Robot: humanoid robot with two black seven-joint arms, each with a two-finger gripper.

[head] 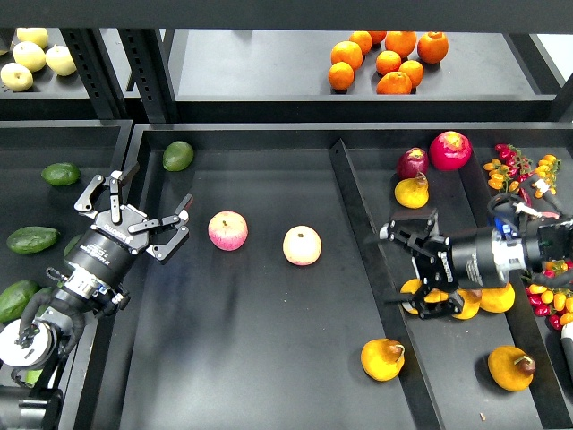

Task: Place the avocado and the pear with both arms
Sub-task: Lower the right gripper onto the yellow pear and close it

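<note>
left gripper: jaws spread wide, holding nothing | avocado: on left shelf, near and left of those jaws | right gripper: jaws open above pears in right bin, grip not closed

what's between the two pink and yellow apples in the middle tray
Nothing: in the head view the stretch of dark tray floor between the left apple and the right apple is bare.
</note>
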